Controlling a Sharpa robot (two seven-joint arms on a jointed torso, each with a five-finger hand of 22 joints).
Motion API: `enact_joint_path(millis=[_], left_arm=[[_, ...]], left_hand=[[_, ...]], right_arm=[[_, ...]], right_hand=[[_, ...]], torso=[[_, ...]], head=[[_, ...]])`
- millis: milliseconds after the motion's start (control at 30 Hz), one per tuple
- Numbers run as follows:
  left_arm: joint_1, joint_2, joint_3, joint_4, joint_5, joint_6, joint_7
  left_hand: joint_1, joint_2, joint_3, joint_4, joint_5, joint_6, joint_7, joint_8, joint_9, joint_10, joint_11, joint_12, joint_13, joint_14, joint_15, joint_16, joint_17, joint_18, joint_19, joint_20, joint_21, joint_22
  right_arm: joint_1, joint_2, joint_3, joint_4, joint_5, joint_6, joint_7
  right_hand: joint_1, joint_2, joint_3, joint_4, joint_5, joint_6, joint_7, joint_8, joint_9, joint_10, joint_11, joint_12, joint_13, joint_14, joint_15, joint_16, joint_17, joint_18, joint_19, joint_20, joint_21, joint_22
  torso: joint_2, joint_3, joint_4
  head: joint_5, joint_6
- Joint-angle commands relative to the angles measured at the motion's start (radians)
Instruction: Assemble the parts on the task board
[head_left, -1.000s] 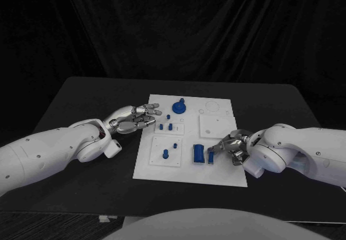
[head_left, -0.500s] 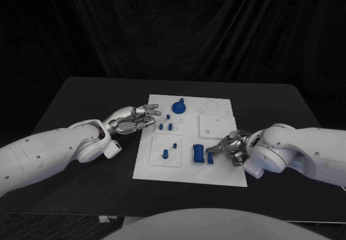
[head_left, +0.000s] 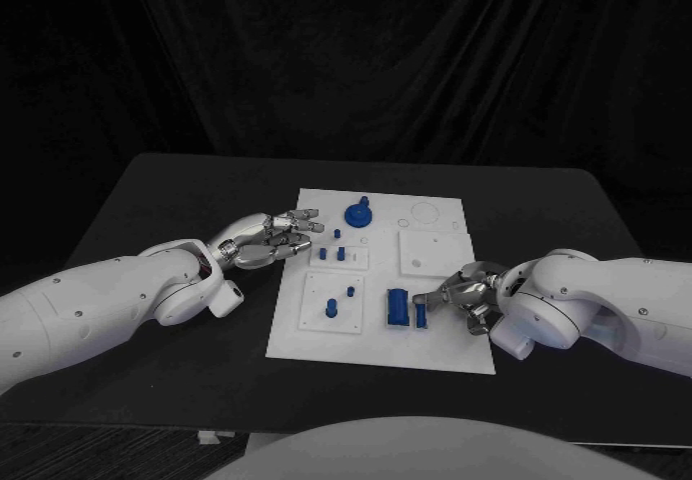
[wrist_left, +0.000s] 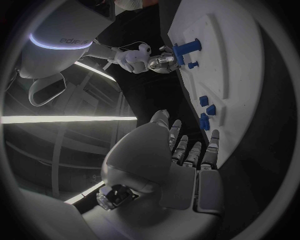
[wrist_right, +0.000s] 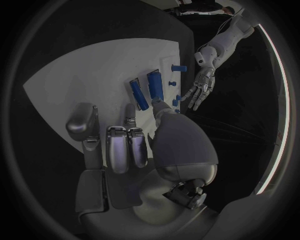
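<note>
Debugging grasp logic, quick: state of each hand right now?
Left hand: open, holding nothing, at the task board's left edge.
Right hand: fingers at the narrow blue part; grip cannot be told.

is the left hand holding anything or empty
Empty: the left hand holds no part, its fingers loosely curled at the task board's left edge.

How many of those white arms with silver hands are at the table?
2. The left hand hovers at the task board's left edge; the right hand is at its right edge, beside the two blue blocks lying flat.
</note>
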Motion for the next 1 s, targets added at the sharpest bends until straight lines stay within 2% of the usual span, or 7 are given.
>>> enact_joint_path(millis=[33,300,400,467,600,767,1000], left_arm=[[-0.002,0.000,0.001,0.002,0.009,0.007,0.014],[-0.002,-0.004,0.001,0.004,0.009,-0.004,0.028],[-0.003,-0.005,0.001,0.004,0.009,-0.009,0.033],[-0.003,-0.005,0.001,0.004,0.009,-0.011,0.035],[-0.003,-0.006,0.001,0.005,0.009,-0.013,0.038],[-0.003,-0.006,0.001,0.006,0.009,-0.014,0.040],[-0.003,-0.006,0.001,0.007,0.009,-0.015,0.042]], left_hand=[[0.011,0.003,0.005,-0.001,0.004,0.002,0.005,0.004,0.001,0.001,0.005,-0.003,0.001,0.003,0.000,0.001,0.001,-0.005,0.007,-0.002,0.006,0.001],[0.012,0.003,0.006,-0.001,0.005,0.004,0.005,0.005,0.001,0.002,0.005,0.000,0.001,0.004,-0.001,0.001,0.001,-0.005,0.008,-0.002,0.007,0.003],[0.015,0.002,0.008,-0.002,0.008,0.007,0.006,0.005,0.001,0.004,0.006,0.004,0.002,0.006,-0.001,0.001,0.002,-0.005,0.011,-0.002,0.008,0.006],[0.015,0.002,0.008,-0.002,0.008,0.007,0.006,0.005,0.001,0.004,0.006,0.004,0.002,0.006,-0.001,0.001,0.002,-0.005,0.011,-0.002,0.008,0.006],[0.015,0.002,0.009,-0.002,0.009,0.007,0.006,0.005,0.001,0.004,0.006,0.004,0.002,0.006,-0.001,0.002,0.002,-0.005,0.011,-0.002,0.009,0.007],[0.016,0.002,0.009,-0.002,0.010,0.009,0.006,0.006,0.001,0.005,0.007,0.005,0.002,0.007,-0.001,0.002,0.002,-0.005,0.012,-0.002,0.009,0.007],[0.016,0.001,0.010,-0.002,0.011,0.009,0.007,0.006,0.001,0.005,0.007,0.006,0.002,0.006,-0.001,0.002,0.002,-0.004,0.012,-0.002,0.009,0.007]], right_arm=[[-0.003,-0.011,0.000,0.010,-0.014,-0.012,0.026],[-0.001,-0.048,0.000,0.040,-0.139,-0.108,0.156],[0.000,-0.061,0.000,0.049,-0.174,-0.137,0.209],[0.000,-0.066,0.000,0.052,-0.188,-0.138,0.237],[0.000,-0.066,0.000,0.050,-0.218,-0.109,0.272],[-0.002,-0.053,0.000,0.035,-0.252,-0.068,0.311],[-0.004,-0.032,0.000,0.013,-0.267,-0.030,0.315]], right_hand=[[-0.003,-0.002,-0.010,0.024,-0.012,-0.011,-0.001,0.012,0.003,0.104,-0.003,0.003,0.263,0.099,0.002,0.005,0.244,0.019,-0.004,0.001,-0.008,0.122],[-0.017,0.040,-0.020,0.068,0.017,0.005,-0.006,0.041,0.008,0.104,0.000,0.003,0.263,0.105,0.005,0.022,0.263,0.013,0.007,0.003,0.026,0.132],[-0.044,0.093,-0.022,0.119,0.121,0.022,-0.012,0.043,-0.002,0.104,-0.005,0.003,0.263,0.105,0.000,0.022,0.263,0.002,0.031,-0.001,0.095,0.148],[-0.040,0.100,-0.021,0.123,0.140,0.024,-0.012,0.036,-0.009,0.104,-0.005,0.003,0.263,0.105,0.000,0.022,0.263,0.000,0.034,-0.002,0.106,0.150],[-0.031,0.143,-0.001,0.134,0.271,0.009,0.007,-0.054,-0.079,0.104,0.010,0.003,0.263,0.105,0.012,0.022,0.263,-0.002,0.035,0.006,0.120,0.152],[-0.116,0.177,-0.044,0.137,0.273,0.030,0.022,-0.153,-0.162,0.104,0.024,0.003,0.263,0.105,0.025,0.022,0.263,-0.002,0.032,0.020,0.131,0.152],[-0.163,0.209,-0.093,0.137,0.237,0.077,0.021,-0.198,-0.203,0.104,0.023,0.003,0.263,0.105,0.024,0.022,0.263,-0.002,0.032,0.020,0.139,0.153]], torso=[[0.000,0.0000,-0.0003],[0.000,0.0002,0.0000],[0.000,0.0002,-0.0001],[0.000,0.0001,-0.0003],[0.000,0.0003,-0.0004],[-0.001,0.0006,0.0005],[0.000,0.0001,0.0005]], head=[[0.002,0.000],[0.003,0.000],[0.003,0.000],[0.003,0.000],[0.000,0.000],[-0.002,0.000],[-0.001,0.000]])
